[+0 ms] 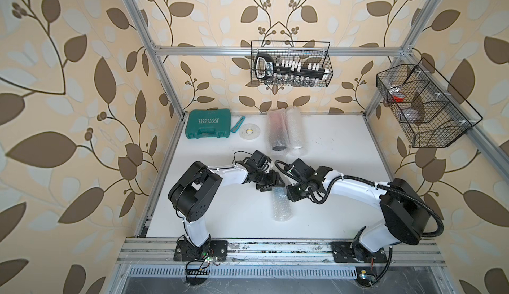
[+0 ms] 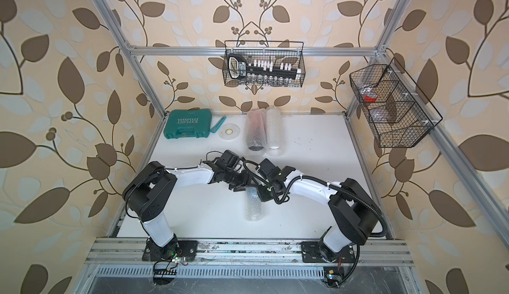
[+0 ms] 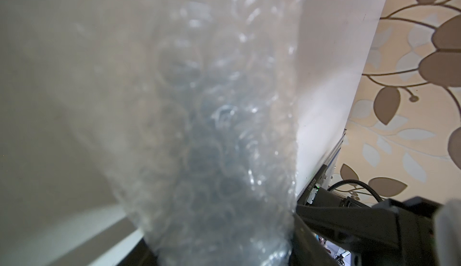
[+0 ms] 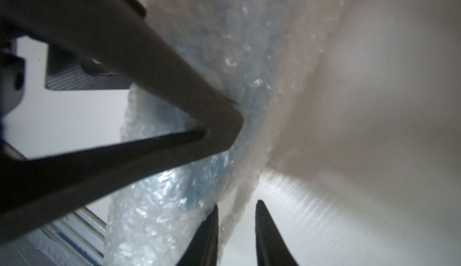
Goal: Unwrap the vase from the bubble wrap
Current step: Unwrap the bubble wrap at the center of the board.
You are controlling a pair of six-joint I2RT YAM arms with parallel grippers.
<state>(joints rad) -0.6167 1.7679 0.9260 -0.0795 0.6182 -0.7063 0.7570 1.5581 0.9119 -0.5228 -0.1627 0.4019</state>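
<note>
Bubble wrap roll (image 1: 282, 205) | left fingers (image 4: 174, 95) on it, grip unclear | right fingers (image 4: 269, 239) narrowly apart

- The left arm (image 1: 228, 174) and right arm (image 1: 355, 192) bent inward, wrists meeting over the far end of the bubble wrap roll (image 1: 283, 208).
- The left gripper (image 1: 272, 182) touched it, jaws hidden.
- The right gripper (image 4: 238, 203) held its fingertips slightly apart at its edge.

The bubble wrap (image 1: 282, 207) hides its contents; its far end is covered in both top views.
</note>
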